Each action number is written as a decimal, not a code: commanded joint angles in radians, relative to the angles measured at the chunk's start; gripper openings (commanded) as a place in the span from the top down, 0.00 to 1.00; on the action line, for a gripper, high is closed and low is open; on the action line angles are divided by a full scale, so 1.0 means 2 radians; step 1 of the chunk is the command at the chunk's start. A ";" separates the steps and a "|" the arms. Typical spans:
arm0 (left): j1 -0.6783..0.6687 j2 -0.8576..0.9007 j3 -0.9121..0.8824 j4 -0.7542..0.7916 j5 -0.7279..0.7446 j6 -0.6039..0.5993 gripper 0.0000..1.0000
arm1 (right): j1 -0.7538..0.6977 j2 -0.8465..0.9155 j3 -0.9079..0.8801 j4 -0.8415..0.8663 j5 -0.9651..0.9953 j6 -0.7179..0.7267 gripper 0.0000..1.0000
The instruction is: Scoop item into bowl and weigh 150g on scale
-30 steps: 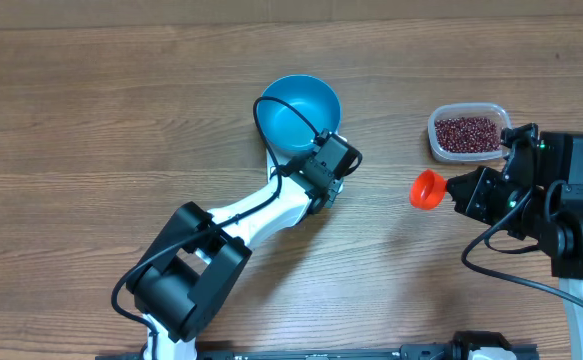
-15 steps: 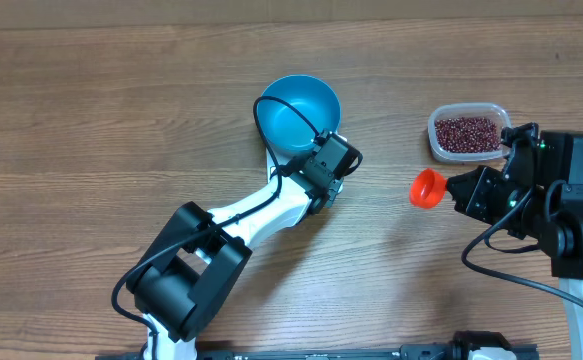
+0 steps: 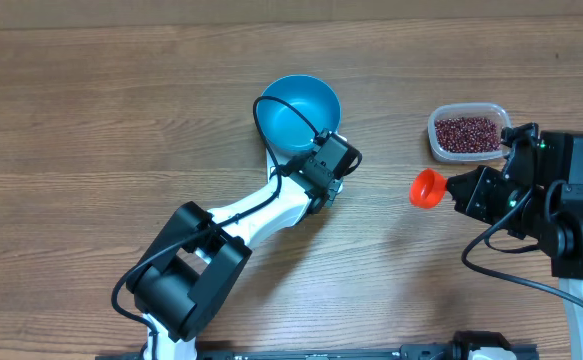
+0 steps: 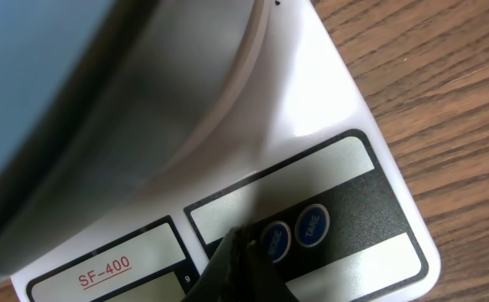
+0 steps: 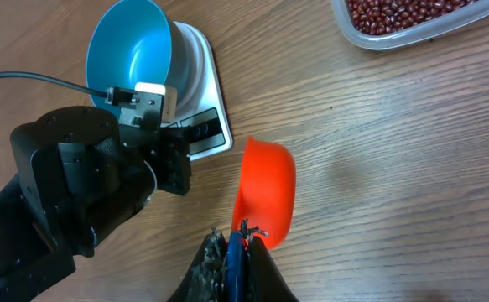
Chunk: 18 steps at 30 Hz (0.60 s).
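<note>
Wooden desk (image 3: 91, 120) is carrying the scale (image 4: 328, 126); left hand (image 4: 238, 250), pressed together, is pointing at its buttons (image 4: 294, 231), risking shoving the bowl (image 3: 301, 105) off; right hand (image 5: 231, 247) is pinching the scoop (image 5: 265, 193).

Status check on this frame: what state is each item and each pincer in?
bowl: upright, empty, sitting on the scale.
scale: carrying the bowl; display unreadable here.
beans: all in the clear container, none in the bowl.
scoop: held by the right pincer, no beans in it.
left pincer: shut, empty, tip over the scale's buttons.
right pincer: shut on the scoop's handle.
</note>
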 commanded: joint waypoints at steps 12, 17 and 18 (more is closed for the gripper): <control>0.006 0.016 -0.002 -0.001 -0.005 0.010 0.96 | -0.001 -0.007 0.015 0.005 0.005 0.000 0.96; 0.010 0.021 -0.002 -0.001 -0.005 0.009 0.96 | -0.001 -0.007 0.015 0.005 0.005 0.000 0.96; 0.010 0.022 -0.002 -0.001 -0.005 0.010 0.96 | -0.001 -0.007 0.015 0.005 0.005 0.000 0.96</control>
